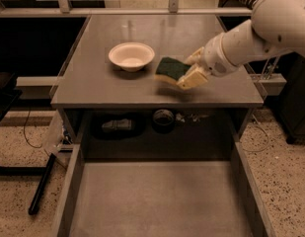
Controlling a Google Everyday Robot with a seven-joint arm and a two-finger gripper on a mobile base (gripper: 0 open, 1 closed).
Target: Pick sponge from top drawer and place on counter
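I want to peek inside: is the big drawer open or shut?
Open: the top drawer is pulled out. The gripper holds the sponge over the counter.

We see the cream-tan claw [187, 73] over the plain grey counter [157, 31], pinching the sponge [171, 67], which is dark green on top with a yellow layer underneath. Behind the claw the arm [270, 26] is white. Just left of the claw sits a plain white bowl [132, 56]. Below the claw the drawer [157, 201] is the same flat, unpatterned grey. Lower still, to either side, the floor [285, 167] is pale with dark speckles.
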